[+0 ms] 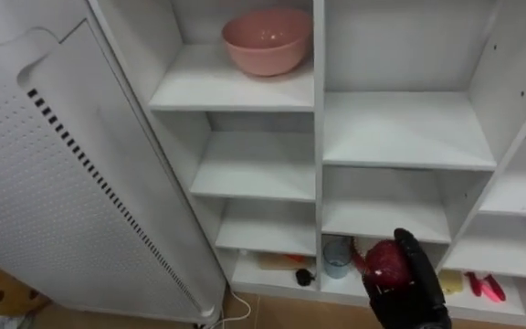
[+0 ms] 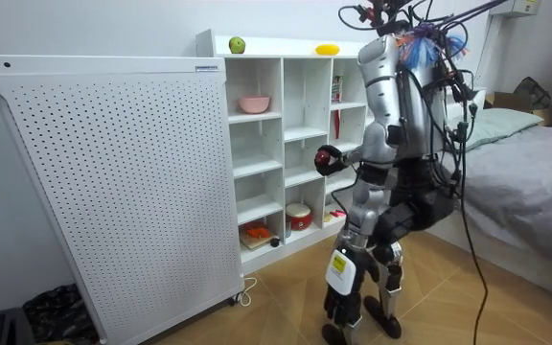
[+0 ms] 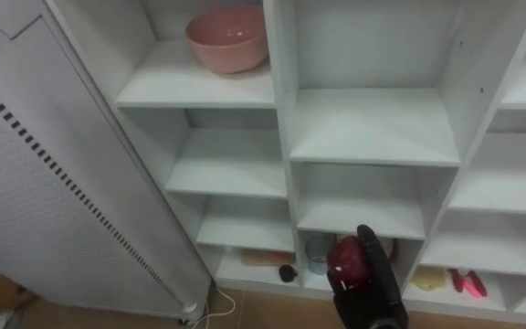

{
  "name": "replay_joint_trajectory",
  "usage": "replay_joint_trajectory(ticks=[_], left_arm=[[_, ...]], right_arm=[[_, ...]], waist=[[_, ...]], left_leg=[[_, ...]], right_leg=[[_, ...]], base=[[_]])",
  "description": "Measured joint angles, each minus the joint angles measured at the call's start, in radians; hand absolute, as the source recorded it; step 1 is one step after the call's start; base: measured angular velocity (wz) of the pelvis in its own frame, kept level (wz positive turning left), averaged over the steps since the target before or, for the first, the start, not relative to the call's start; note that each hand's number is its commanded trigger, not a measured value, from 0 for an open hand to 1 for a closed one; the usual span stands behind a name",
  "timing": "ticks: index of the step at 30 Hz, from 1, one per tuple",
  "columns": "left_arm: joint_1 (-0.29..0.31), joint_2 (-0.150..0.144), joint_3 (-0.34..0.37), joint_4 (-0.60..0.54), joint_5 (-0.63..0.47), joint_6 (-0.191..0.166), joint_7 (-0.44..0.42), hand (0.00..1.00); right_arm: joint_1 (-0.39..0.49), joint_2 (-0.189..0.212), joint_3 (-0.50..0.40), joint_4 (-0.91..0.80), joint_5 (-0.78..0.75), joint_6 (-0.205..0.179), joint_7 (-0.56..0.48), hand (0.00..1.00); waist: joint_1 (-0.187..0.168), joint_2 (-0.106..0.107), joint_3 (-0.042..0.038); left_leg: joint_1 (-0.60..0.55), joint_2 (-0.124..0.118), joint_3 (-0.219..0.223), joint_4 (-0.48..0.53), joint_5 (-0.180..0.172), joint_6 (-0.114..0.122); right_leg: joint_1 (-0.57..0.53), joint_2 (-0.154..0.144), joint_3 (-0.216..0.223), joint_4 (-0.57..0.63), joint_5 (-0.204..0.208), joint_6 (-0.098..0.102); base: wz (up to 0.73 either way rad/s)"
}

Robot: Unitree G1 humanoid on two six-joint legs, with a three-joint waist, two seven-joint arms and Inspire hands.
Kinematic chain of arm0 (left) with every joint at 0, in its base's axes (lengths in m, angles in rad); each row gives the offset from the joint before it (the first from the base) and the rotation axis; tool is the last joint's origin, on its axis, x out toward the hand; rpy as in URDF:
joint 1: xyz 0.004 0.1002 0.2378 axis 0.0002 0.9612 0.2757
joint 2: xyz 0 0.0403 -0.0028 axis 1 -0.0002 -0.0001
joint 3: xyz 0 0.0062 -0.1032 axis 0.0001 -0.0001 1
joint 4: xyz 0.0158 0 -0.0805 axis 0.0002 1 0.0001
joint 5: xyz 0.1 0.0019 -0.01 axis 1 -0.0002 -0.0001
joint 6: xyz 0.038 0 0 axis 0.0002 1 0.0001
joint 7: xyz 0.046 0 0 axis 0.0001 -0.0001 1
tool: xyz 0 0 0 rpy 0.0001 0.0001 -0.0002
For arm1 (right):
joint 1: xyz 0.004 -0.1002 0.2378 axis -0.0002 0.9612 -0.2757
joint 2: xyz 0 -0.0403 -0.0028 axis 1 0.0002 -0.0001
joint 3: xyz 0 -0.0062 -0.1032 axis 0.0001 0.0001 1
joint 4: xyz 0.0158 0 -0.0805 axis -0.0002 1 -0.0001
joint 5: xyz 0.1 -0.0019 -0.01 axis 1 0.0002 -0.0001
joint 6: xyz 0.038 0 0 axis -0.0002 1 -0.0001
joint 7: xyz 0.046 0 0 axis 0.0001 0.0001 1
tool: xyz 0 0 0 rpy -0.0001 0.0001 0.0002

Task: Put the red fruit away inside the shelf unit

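The white closet [image 1: 409,137] is an open grid of compartments, and a pink bowl [image 1: 266,41] sits on a high shelf in its leftmost column. On the closet's top, a green apple [image 2: 237,45] rests above the bowl, and a yellow fruit [image 2: 327,49] lies farther right of it. The two shelves directly below the bowl are bare. At the foot of the bowl's column lie a flat board [image 1: 277,260] and a small dark round thing [image 1: 305,276]. One column right of the bowl, at the bottom, stand a pale blue cup [image 1: 337,256] and a red drum [image 2: 298,216]. Two columns right, also at the bottom, lie a yellow item [image 1: 450,281] and red items [image 1: 487,288].
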Motion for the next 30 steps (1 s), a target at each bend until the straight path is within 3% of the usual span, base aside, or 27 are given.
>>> replay_joint_trajectory(ticks=[4, 8, 11, 15, 20, 30], left_arm=[[0.0, 0.007, -0.011, -0.026, -0.006, -0.008, 0.001, 0.0], [0.0, 0.014, -0.016, -0.055, -0.027, -0.008, 0.0, 0.0], [0.017, 0.039, -0.034, -0.107, -0.063, -0.007, -0.003, 0.0], [0.022, 0.053, -0.038, -0.141, -0.079, -0.008, -0.002, 0.0], [0.026, 0.073, -0.039, -0.158, -0.109, -0.011, 0.029, 0.0], [0.026, 0.081, -0.041, -0.133, -0.136, -0.012, 0.066, 0.0]], right_arm=[[-0.061, -0.057, -0.011, 0.038, 0.021, -0.008, -0.001, 1.0], [-0.099, -0.116, -0.018, 0.039, 0.038, -0.011, -0.009, 1.0], [-0.13, -0.129, -0.046, 0.046, 0.047, -0.009, -0.035, 1.0], [-0.179, -0.14, -0.053, 0.065, 0.049, -0.01, -0.079, 1.0], [-0.236, -0.157, -0.082, 0.068, 0.064, -0.015, -0.149, 1.0], [-0.331, -0.167, -0.138, 0.065, 0.079, -0.054, -0.335, 1.0]], waist=[[0.005, -0.007, -0.0019], [0.027, -0.007, -0.002], [0.027, -0.007, -0.0024], [0.026, -0.007, -0.0024], [0.031, -0.006, -0.0028], [0.027, -0.006, -0.0036]], left_leg=[[-0.07, 0.003, -0.016, 0.016, 0.009, -0.011], [-0.126, 0.004, -0.016, 0.037, 0.013, -0.006], [-0.155, 0.005, -0.017, 0.052, 0.013, -0.005], [-0.175, 0.003, -0.014, 0.057, 0.013, -0.004], [-0.188, 0.001, -0.013, 0.054, 0.014, -0.002], [-0.232, -0.014, -0.008, 0.084, 0.015, -0.001]], right_leg=[[-0.056, 0.003, -0.02, 0.004, 0.012, -0.012], [-0.109, -0.003, -0.025, 0.024, 0.019, -0.029], [-0.129, -0.008, -0.035, 0.038, 0.012, -0.031], [-0.147, -0.02, -0.044, 0.052, 0.005, -0.03], [-0.16, -0.015, -0.042, 0.054, -0.001, -0.024], [-0.21, -0.042, -0.048, 0.109, -0.027, -0.034]], base=[[0.09], [0.03], [0.13], [0.11], [0.06], [0.05]])
